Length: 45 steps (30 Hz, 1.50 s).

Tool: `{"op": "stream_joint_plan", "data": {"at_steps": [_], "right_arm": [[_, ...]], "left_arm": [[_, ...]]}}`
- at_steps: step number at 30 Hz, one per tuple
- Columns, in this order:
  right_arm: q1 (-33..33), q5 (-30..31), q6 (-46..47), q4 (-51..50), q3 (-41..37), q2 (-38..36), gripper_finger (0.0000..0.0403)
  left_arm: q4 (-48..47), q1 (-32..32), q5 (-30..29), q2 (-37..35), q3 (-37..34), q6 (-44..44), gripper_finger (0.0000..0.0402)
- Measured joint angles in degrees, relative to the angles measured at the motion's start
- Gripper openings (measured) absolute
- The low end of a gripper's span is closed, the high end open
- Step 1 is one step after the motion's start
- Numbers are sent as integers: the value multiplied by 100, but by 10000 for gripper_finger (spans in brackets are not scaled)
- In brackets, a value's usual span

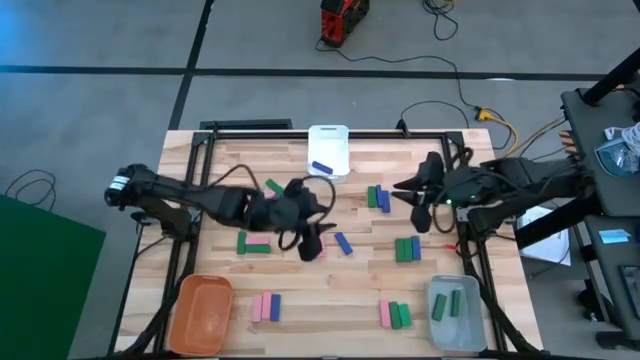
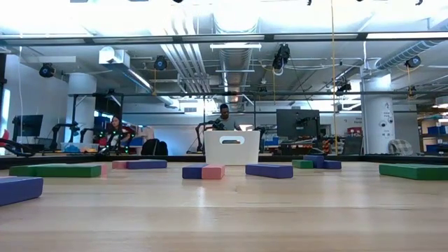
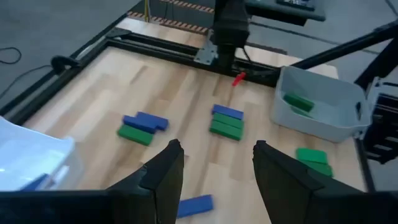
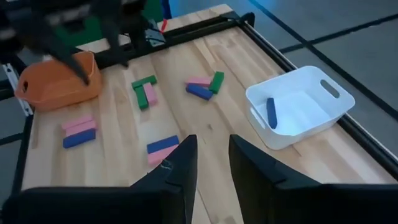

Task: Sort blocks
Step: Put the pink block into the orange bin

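Holding blocks: white bin (image 1: 328, 150) one, grey bin (image 1: 456, 312) two.

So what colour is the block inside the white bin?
Dark blue block, clearest in the right wrist view.

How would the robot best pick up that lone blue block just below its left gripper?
Probably from straight above, fingers closing across the narrow width at mid-length. The blue block lies flat on the table, apart from other blocks, so its long sides are free. The left gripper is open above it.

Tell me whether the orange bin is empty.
Empty. The high view shows only bare floor inside the orange bin; the right wrist view sees no blocks over its rim.
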Motion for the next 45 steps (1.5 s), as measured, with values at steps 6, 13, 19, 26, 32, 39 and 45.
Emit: {"op": "stream_joint_plan", "data": {"at_steps": [6, 13, 19, 26, 32, 39, 45], "right_arm": [[0, 2, -221, -12, -27, -235, 64], [12, -2, -43, -34, -29, -318, 65], [12, 40, 304, -38, -73, -320, 78], [12, 109, 913, -44, -209, -319, 86], [12, 115, 1210, -39, -356, -316, 77], [12, 116, 1491, -37, -571, -316, 70], [12, 114, 1705, -36, -789, -316, 84]], "left_arm": [[377, -424, -25, 395, 0, -200, 170], [1044, -661, -49, 972, 0, -311, 170], [1125, -809, 156, 1443, 0, -394, 171], [1763, -843, 177, 2069, 0, 197, 171], [3192, -849, 179, 2836, 0, 646, 171], [3974, -892, 444, 3457, 0, 657, 171], [4072, -969, 587, 3665, 0, 774, 171]]}}
